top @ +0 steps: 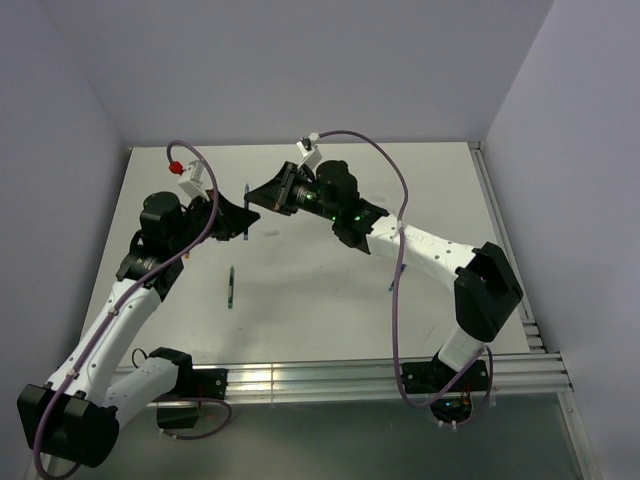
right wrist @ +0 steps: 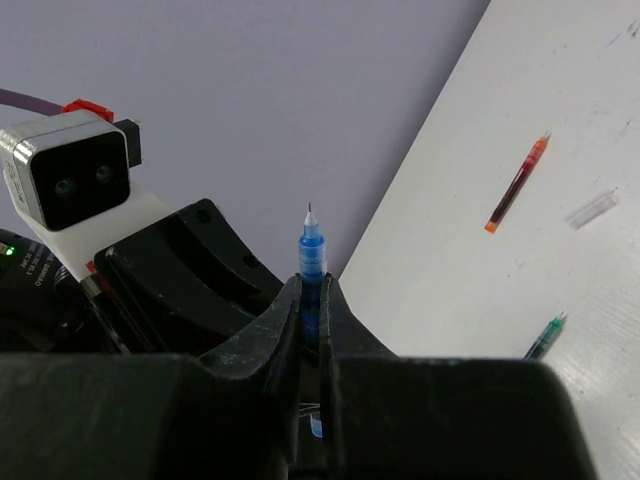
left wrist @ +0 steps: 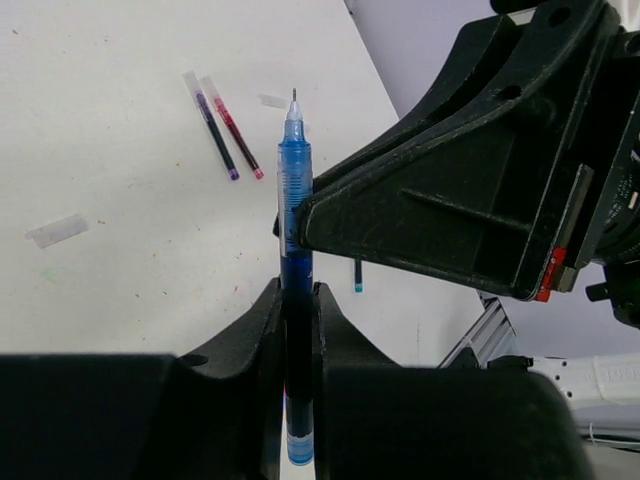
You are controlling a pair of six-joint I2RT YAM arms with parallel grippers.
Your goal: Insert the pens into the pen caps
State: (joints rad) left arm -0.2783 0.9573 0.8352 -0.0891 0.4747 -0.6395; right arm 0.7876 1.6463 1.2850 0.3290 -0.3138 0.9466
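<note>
Both grippers hold one blue pen (left wrist: 294, 190) upright between them, bare tip up; it also shows in the top view (top: 247, 205) and the right wrist view (right wrist: 312, 250). My left gripper (left wrist: 297, 292) is shut on its lower barrel. My right gripper (right wrist: 311, 288) is shut on the same pen higher up, and one of its fingers (left wrist: 440, 200) crosses the left wrist view. On the table lie a purple pen (left wrist: 216, 132), a red pen (left wrist: 238, 140) and two loose pale caps (left wrist: 57, 230) (left wrist: 272, 100). A green pen (top: 231, 287) lies nearer the arms.
A dark pen with a teal end (left wrist: 358, 275) lies beyond the right finger. The right wrist view shows an orange-red pen (right wrist: 518, 183), a pale cap (right wrist: 592, 208) and a green pen (right wrist: 545, 337) on the table. A grooved metal rail (top: 350, 380) runs along the near edge.
</note>
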